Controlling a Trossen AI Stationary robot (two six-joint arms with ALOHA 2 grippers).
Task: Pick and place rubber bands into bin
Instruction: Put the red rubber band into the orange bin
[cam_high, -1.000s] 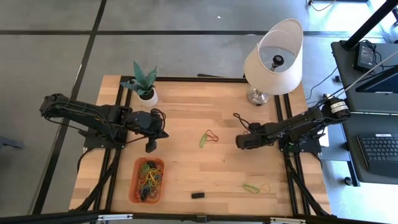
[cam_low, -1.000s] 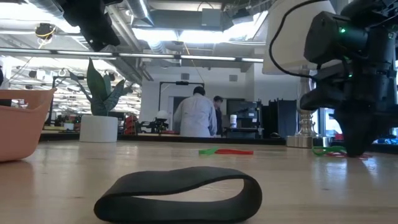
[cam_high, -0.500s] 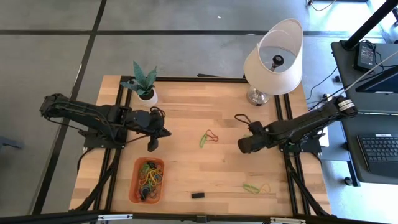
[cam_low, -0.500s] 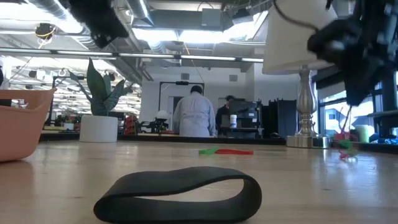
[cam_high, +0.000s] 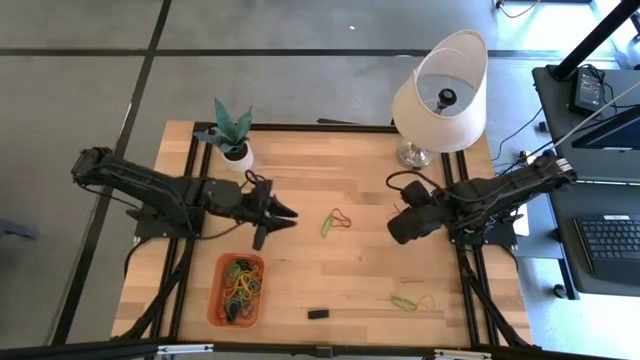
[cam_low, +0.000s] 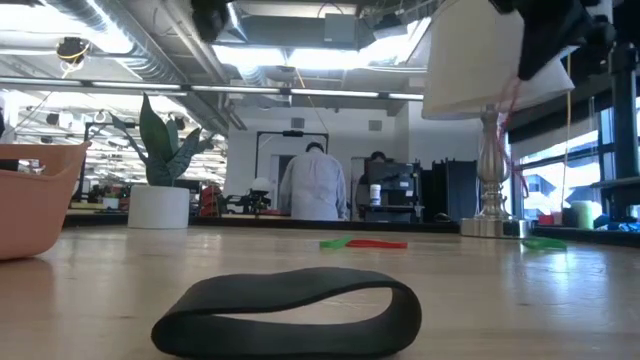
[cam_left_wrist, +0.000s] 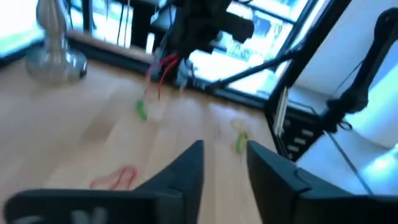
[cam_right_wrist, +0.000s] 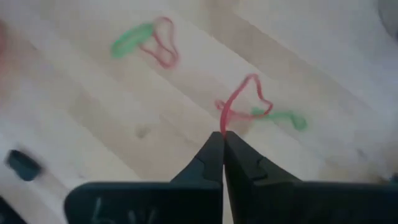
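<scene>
1. Right wrist view: the right gripper (cam_right_wrist: 222, 138) has its jaws clenched on a red rubber band (cam_right_wrist: 239, 102), which dangles limp; a green band (cam_right_wrist: 283, 117) shows beside it.
2. Left gripper (cam_high: 283, 212), jaws parted and empty, hovers just beyond the bin (cam_high: 218, 290).
3. Light, floppy, stretchy loops; pinch one strand.
4. Red-green pair (cam_high: 334, 221) lies on the counter (cam_high: 350, 270), between the grippers; another (cam_high: 411, 301) lies far across from the bin.

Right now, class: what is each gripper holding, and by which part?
The right gripper, shut, pinches a red rubber band by one end of its loop, lifted off the table. The left gripper is open, holding nothing.
</scene>
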